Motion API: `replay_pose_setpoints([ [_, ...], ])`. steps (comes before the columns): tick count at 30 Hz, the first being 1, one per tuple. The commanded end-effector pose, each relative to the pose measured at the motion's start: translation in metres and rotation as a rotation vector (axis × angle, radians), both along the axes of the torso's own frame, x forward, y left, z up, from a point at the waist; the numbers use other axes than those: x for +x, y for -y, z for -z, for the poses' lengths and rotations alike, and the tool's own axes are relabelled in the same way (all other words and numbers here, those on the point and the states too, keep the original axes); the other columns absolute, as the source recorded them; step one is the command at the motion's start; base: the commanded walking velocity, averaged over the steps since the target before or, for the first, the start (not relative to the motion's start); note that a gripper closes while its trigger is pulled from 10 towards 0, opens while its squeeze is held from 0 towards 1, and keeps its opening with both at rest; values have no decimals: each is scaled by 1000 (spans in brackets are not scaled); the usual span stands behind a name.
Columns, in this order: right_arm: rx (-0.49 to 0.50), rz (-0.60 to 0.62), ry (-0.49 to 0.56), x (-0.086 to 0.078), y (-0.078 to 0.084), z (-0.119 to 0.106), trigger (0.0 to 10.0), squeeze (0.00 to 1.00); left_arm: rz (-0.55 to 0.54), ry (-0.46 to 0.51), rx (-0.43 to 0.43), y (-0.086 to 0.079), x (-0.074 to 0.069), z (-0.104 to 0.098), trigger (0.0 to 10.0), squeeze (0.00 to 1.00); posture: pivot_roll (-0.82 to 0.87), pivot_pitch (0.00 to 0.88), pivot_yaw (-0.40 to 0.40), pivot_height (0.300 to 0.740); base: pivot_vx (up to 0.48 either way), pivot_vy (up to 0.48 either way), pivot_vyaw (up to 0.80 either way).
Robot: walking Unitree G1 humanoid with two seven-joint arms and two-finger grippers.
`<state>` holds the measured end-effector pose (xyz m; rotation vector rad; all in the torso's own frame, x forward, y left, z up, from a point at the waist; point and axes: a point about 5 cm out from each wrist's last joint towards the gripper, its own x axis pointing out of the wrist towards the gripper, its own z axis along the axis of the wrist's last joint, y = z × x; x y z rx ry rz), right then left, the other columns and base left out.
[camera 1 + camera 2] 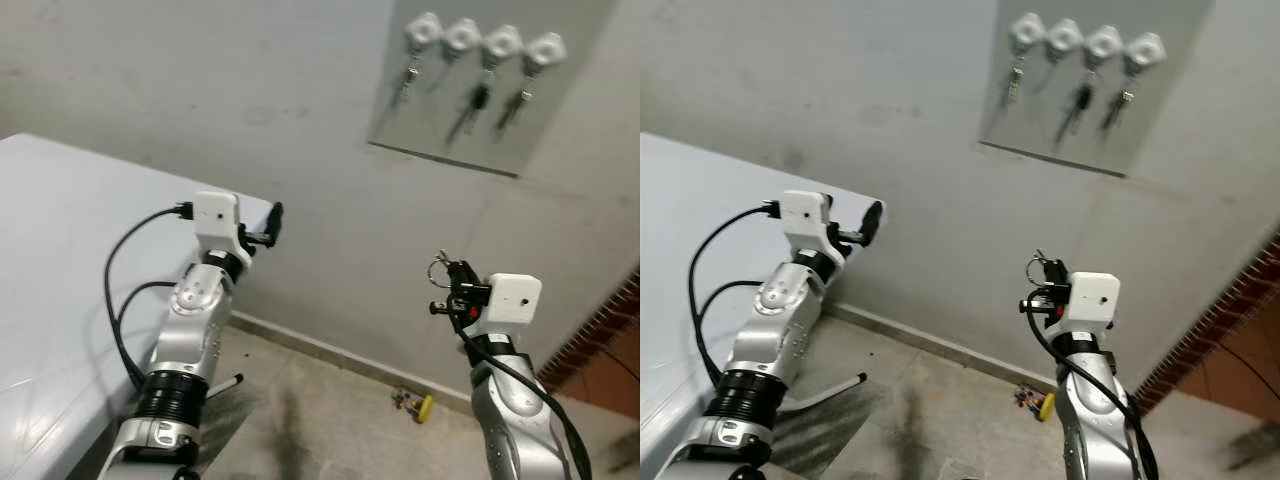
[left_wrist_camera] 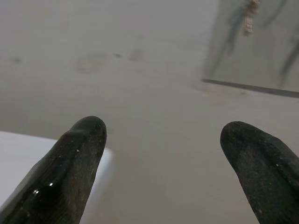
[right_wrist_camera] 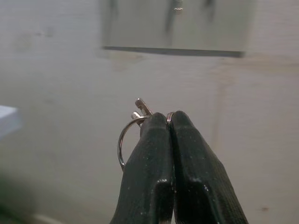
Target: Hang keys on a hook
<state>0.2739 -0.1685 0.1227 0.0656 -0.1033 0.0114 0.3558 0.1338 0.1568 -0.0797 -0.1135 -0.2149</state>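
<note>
Right claw (image 3: 169, 122): nearest item in the right wrist view. Two black fingers pressed together, pinching a metal key ring (image 3: 122, 142); the ring loops out to one side of the tips and a small key end (image 3: 141, 106) stands up just past them. In the head views this claw is raised in front of the grey wall, well below the hooks.

Left claw (image 2: 161, 140): fingers spread wide, nothing between them. Arm raised beside the corner of the white tabletop (image 1: 60, 260); no part in the step in hand.

Hook panel (image 1: 490, 130): grey plate fixed to the wall, up and slightly right of the right claw. Four white hooks (image 1: 424, 30) in a row along its top; three carry hanging keys (image 1: 470, 108). The second hook from the left is free.

Floor: a small yellow object (image 1: 420, 405) with something attached lies at the foot of the wall; its kind is unclear.

Handling note, a judgement: the step is carrying the ring up to a hook. Keep the pinch firm, raise the claw to hook height, turn the open loop of the ring toward the hook tip, and pass it over before letting go. The ring sits off to the side of the fingers, so the aim should be offset accordingly.

View comparison: the right wrist view confirms the grip and the ring's shape, which are tiny in the head views. The head views give the hooks, the panel's whole outline and both arms' placing; in the right wrist view the panel's lower edge and the hanging keys appear only blurred.
</note>
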Motion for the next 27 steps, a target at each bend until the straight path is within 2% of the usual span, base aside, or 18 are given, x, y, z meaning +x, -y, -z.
replay_pose_setpoints([
  [1,-10,29,11,-2,7,-4,10000,0,38,-15,1,13,1,1,10000,0,-97,0,-29,711,0,0,-700],
  [8,-14,75,-15,-3,13,-2,10000,0,53,-27,-17,20,0,4,10000,0,-103,0,-37,711,0,0,-75],
  [11,26,85,-35,-3,13,0,10000,0,52,-31,-22,20,-1,5,10000,0,-103,0,-37,711,0,0,0],
  [17,16,166,-95,-1,18,6,10000,0,42,-43,-36,17,-1,6,10000,0,-97,0,-39,711,0,0,0],
  [19,49,201,-144,0,20,10,10000,0,42,-54,-53,15,-1,7,10000,0,-97,0,-39,711,0,0,0],
  [22,59,186,-150,0,18,10,10000,0,43,-68,-74,13,0,7,10000,0,-95,0,-33,711,0,0,0],
  [27,75,180,-158,-1,15,10,10000,0,41,-78,-82,12,1,8,10000,0,-96,0,-32,711,0,357,0],
])
